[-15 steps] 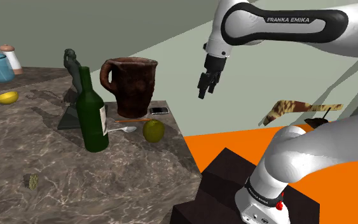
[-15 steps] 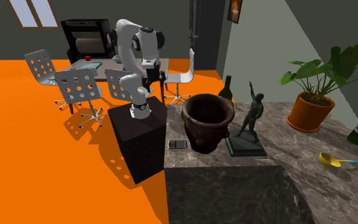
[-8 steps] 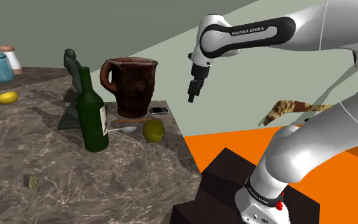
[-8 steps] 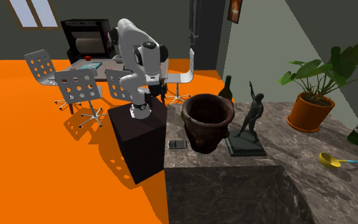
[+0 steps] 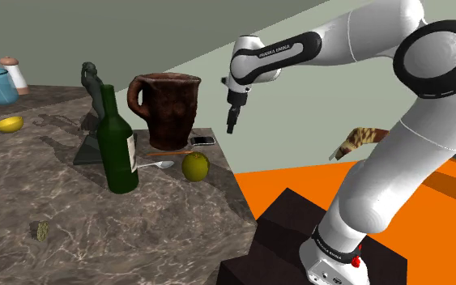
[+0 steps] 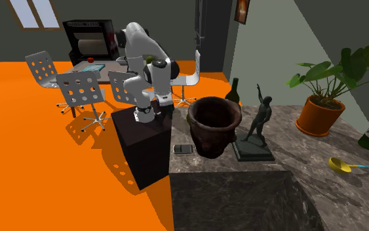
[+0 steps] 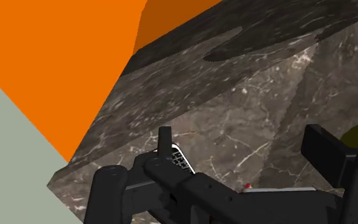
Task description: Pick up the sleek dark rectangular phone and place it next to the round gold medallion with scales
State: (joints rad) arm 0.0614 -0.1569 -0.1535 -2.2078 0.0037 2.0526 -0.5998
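Plainly apart, the fingers [image 7: 323, 149] hold nothing; in the wrist view bare marbled worktop [image 7: 247, 95] shows in the gap between them. They hang in the air, pointing down, near the worktop's corner on the stand's side.

The phone [image 5: 203, 141] lies flat lower down and toward the shoulder view's left of them, at that same corner, just beside the foot of the brown jug [image 5: 167, 109]. In the wrist view a small pale gridded patch close by one finger is probably the phone's end, though most of it is hidden behind the hand. The phone's long axis runs roughly left to right across both exterior views, along the worktop's edge.

I judge that the fingers must come down and in toward the jug, then close across the phone's narrow width. The jug stands close on one side, so there looks to be little room for a finger there. The phone is thin and lies flat, so the tips would have to reach right down to the worktop.

The medallion [image 5: 43, 231] lies well apart, toward the shoulder view's lower left. A green fruit [image 5: 195, 166] and a dark bottle [image 5: 119, 146] stand between it and the phone. The tall bottle is what the carry would have to clear.
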